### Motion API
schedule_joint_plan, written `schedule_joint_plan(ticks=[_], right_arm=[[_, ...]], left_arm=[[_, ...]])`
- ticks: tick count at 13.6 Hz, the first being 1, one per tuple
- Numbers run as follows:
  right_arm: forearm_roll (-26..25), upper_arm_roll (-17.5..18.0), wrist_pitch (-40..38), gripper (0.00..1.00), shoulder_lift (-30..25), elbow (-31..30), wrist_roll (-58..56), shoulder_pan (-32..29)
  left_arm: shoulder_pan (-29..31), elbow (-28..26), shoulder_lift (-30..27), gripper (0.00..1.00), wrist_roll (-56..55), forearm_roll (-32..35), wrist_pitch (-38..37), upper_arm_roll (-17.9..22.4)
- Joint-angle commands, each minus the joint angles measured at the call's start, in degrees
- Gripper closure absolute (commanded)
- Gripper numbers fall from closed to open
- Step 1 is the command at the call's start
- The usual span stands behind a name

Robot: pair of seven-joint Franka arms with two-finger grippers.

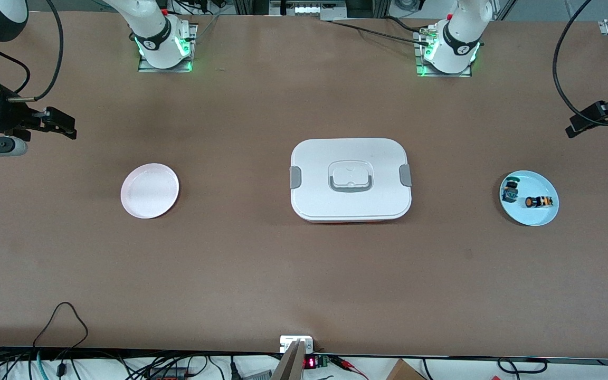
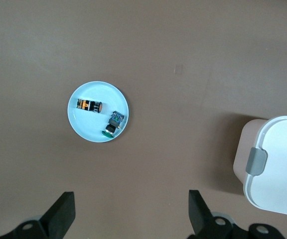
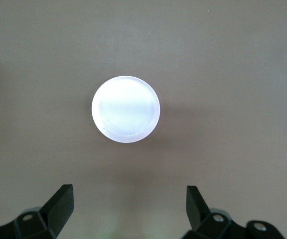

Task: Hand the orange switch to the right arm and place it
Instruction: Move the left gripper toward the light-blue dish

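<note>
The orange switch (image 1: 539,201) (image 2: 89,105), a stubby black cylinder with an orange band, lies on its side in a light blue plate (image 1: 535,181) (image 2: 91,128) toward the left arm's end of the table. My left gripper (image 1: 586,119) (image 2: 131,196) hangs high over the bare table beside that plate, open and holding nothing. My right gripper (image 1: 64,125) (image 3: 129,190) hovers over the table at the right arm's end, also open with nothing between its fingers. A pale pink plate (image 1: 150,190) (image 3: 126,108) lies bare on the table below it.
A small green-and-blue part (image 1: 510,192) (image 2: 113,122) shares the blue plate with the switch. A white lidded box (image 1: 350,179) (image 2: 278,164) with grey clips sits mid-table between the two plates. Cables trail along the table edge nearest the front camera.
</note>
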Motion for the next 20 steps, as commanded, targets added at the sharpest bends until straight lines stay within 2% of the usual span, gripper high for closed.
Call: schedule_joint_plan(ticks=[1,4,6,9,11,13,15,18,20], right_arm=[[0.97,0.09,0.11,0.00,0.33,-0.28,-0.50,-0.44],[2.46,0.09,1.16,0.00,2.63,0.07,-0.50,-0.53],[2.38,0.09,3.01,0.00,2.45,0.34,-0.76,-0.27],[2.03,0.27,2.49,0.00,2.10,0.60,-1.37,-0.09],[1.94,0.27,2.05,0.00,2.01,0.77,-1.64,-0.09],[2.03,0.18,1.26,0.00,2.01,0.95,-1.73,-0.18],[2.20,0.18,1.26,0.00,2.10,0.95,-1.47,-0.36],[1.94,0.35,1.34,0.00,2.10,0.95,-1.55,0.08],[1.85,0.53,1.17,0.00,2.10,0.95,-1.46,0.35]], left_arm=[[0.51,1.83,0.99,0.00,1.23,0.23,-1.47,-0.37],[0.51,2.53,1.25,0.00,1.14,0.31,-1.74,-0.28],[-0.10,3.67,1.51,0.00,1.32,3.28,-1.65,-0.72],[0.68,1.05,2.04,0.00,7.19,4.36,-2.36,-0.72],[3.22,-4.73,0.73,0.00,7.03,4.27,-0.35,-0.63],[5.85,-13.25,-1.29,0.00,7.73,4.18,7.01,-0.64],[8.07,-18.28,-1.13,0.00,8.09,4.18,13.00,-0.64],[10.08,-25.83,0.10,0.00,10.10,4.27,23.88,-0.55],[13.24,-27.09,4.91,0.00,16.32,4.18,30.23,-0.63]])
